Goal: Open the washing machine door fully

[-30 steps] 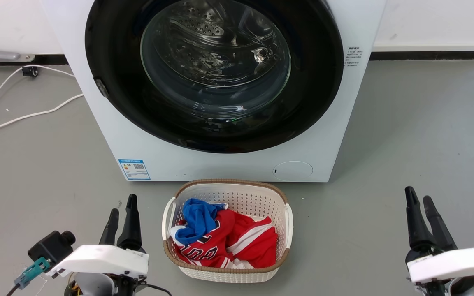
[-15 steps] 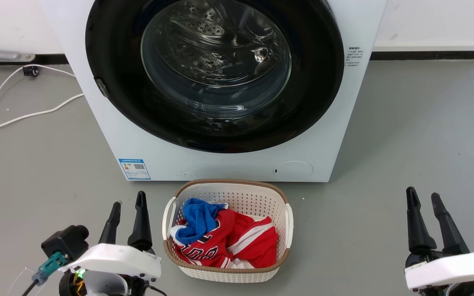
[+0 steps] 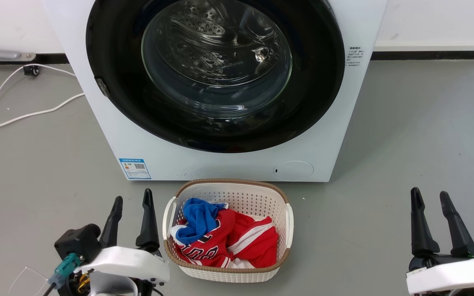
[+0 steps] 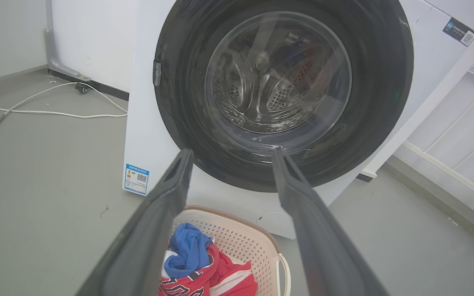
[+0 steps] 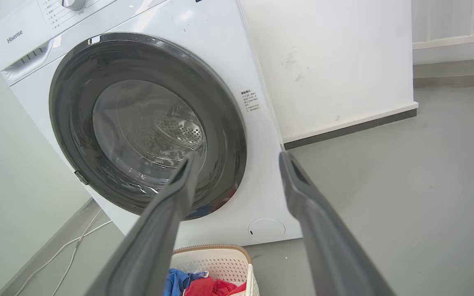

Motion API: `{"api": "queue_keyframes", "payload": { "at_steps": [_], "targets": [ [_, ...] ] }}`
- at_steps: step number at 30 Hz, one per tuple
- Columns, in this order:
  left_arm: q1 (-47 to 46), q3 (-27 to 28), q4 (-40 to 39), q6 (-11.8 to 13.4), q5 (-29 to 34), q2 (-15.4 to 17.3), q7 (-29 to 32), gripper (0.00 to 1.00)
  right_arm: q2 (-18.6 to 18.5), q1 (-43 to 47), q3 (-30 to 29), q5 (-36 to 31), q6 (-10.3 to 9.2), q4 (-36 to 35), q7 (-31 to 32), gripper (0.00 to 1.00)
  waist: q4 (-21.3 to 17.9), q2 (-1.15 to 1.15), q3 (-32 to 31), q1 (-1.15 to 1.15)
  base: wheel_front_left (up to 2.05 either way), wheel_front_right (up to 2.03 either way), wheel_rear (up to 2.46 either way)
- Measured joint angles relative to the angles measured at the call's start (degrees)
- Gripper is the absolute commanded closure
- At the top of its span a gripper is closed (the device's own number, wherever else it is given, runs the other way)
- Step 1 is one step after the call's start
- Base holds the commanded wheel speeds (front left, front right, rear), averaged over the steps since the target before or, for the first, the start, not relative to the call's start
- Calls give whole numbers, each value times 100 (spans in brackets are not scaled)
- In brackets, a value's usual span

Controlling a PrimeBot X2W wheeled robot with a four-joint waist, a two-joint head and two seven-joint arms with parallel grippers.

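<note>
Head view: washing machine (image 3: 228,164) on grey floor (image 3: 418,135), back to wall. Door (image 3: 216,70) shut flush on its front. Laundry basket (image 3: 228,191) of red and blue clothes (image 3: 224,238) stands directly before it, between left gripper (image 3: 133,196) and right gripper (image 3: 429,192), both jaws apart. White cable (image 3: 27,117) near floor's left edge.

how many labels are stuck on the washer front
3: a blue label low left on the washing machine, a small text label right of the washing machine door, a dark QR sticker at upper right. More may be hidden.
</note>
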Motion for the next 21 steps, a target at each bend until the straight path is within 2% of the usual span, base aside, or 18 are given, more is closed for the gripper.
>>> {"api": "queue_keyframes", "payload": {
  "at_steps": [21],
  "targets": [
    [146,-104,-56,-63,1110,-35,-291,0,1,209,-21,-961,1,-168,-270,0,14,0,-6,0,0,0,0]
  ]
}}
